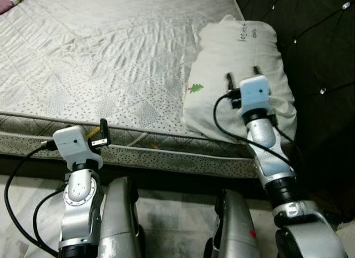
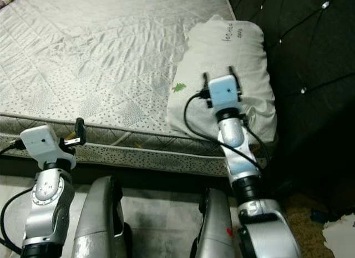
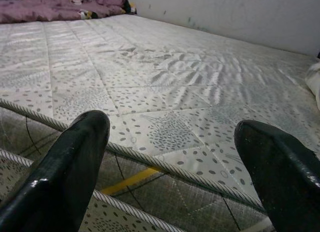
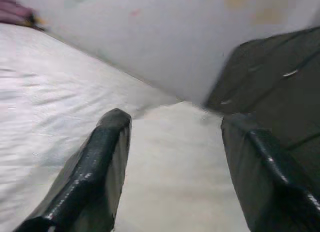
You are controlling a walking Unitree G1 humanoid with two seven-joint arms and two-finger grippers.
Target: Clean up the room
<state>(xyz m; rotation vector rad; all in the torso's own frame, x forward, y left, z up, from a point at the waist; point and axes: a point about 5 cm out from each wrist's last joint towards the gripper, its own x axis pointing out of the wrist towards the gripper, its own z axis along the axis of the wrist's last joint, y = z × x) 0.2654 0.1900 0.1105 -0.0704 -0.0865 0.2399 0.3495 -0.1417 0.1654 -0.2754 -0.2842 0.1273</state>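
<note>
A white pillow (image 1: pixel 238 52) with a small green tree print lies at the right end of the bare quilted mattress (image 1: pixel 100 58), against the dark headboard. My right gripper (image 1: pixel 242 73) hovers just over the middle of the pillow, open, with nothing between its fingers (image 4: pixel 100 157). My left gripper (image 1: pixel 102 133) sits low at the mattress's front edge, well to the left of the pillow. It is open and empty too, and its fingers (image 3: pixel 75 157) frame the piped seam.
A dark tufted headboard (image 1: pixel 316 41) rises on the right. A purple blanket (image 3: pixel 55 5) is bunched at the far end of the bed by the pale wall (image 3: pixel 240 12). White paper (image 2: pixel 339 230) lies on the floor at the lower right.
</note>
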